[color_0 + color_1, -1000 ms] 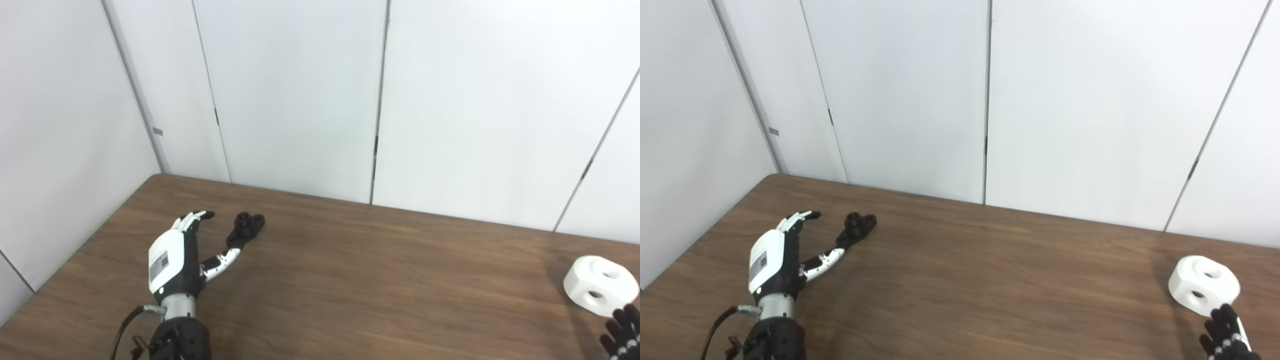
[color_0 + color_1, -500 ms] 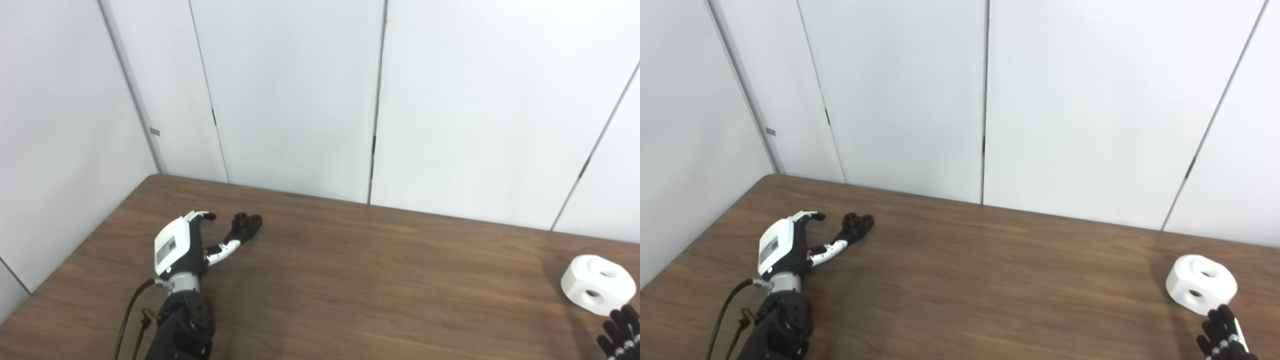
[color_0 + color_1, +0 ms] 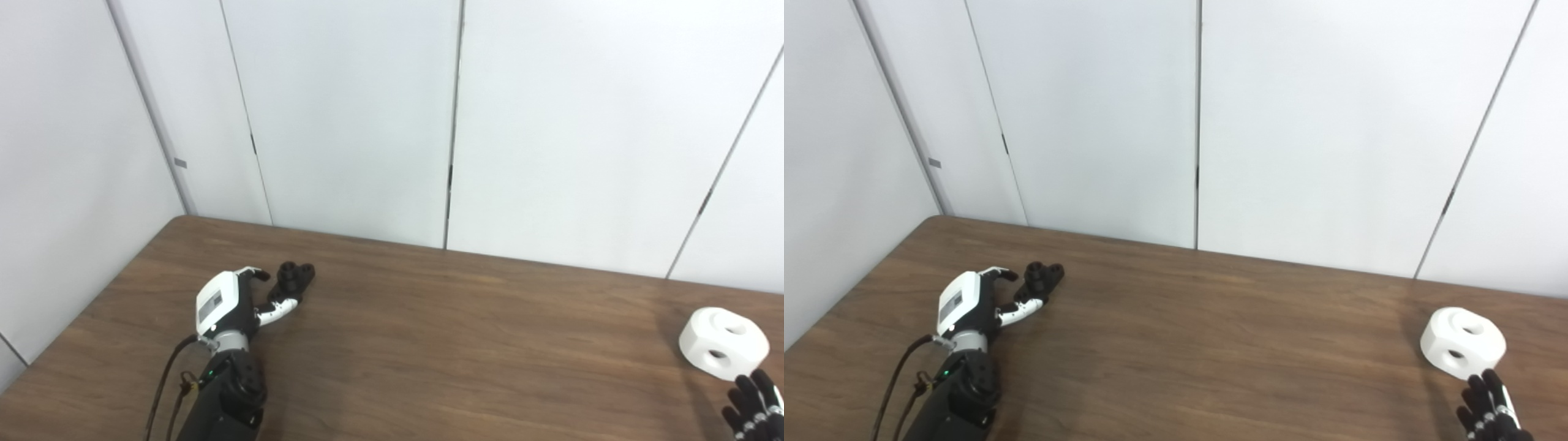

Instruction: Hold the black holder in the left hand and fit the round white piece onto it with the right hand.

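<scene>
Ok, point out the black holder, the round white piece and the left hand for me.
black holder point(image 3: 295, 275), left eye view, on its knobbed top.
round white piece point(image 3: 1462, 342), right eye view, on its top face between the holes.
left hand point(image 3: 228, 300), left eye view, on the back of the hand.

Left hand is stretched forward, fingers apart, thumb out. Right hand just pokes in, fingers spread.

Brown wooden table, white panelled wall behind.
</scene>
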